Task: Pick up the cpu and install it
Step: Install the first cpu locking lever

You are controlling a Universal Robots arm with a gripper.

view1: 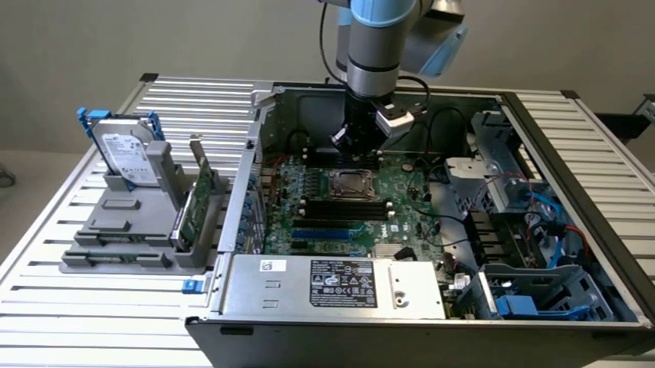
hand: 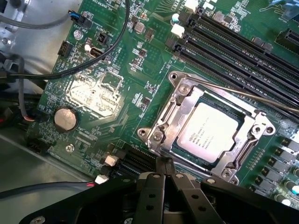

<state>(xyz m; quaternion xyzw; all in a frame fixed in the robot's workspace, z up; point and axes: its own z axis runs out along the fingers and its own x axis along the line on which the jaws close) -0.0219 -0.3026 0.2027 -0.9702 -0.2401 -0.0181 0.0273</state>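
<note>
1. Ribbed metal slats form the work table point(view1: 61, 307), under a plain pale wall; an open computer case point(view1: 573, 192) lies on it, filling the centre and right of the exterior view.
2. One green motherboard point(view1: 394, 218) sits inside the case, with one metal socket frame point(hand: 180, 100) near the middle of the exterior view.
3. One cpu point(hand: 211, 132), a silvery square chip, already lies flat inside that socket frame, at centre right of the wrist picture. As far as I can judge, picking and placing are done.
4. What is left is hard to tell: a thin retaining lever point(hand: 243, 93) crosses above the socket, and I cannot tell whether it is latched.
5. One gripper point(hand: 163, 170) hangs just above the board beside the socket, at the lower centre of the wrist picture. Its jaws are pressed together and carry nothing.
6. One grey parts stand point(view1: 128, 238) sits at left of the exterior view, holding one hard drive point(view1: 128, 157) in a blue bracket and one thin green card point(view1: 199, 203), both upright.
7. One round coin battery point(hand: 65, 118) shows at the left of the wrist picture.
</note>
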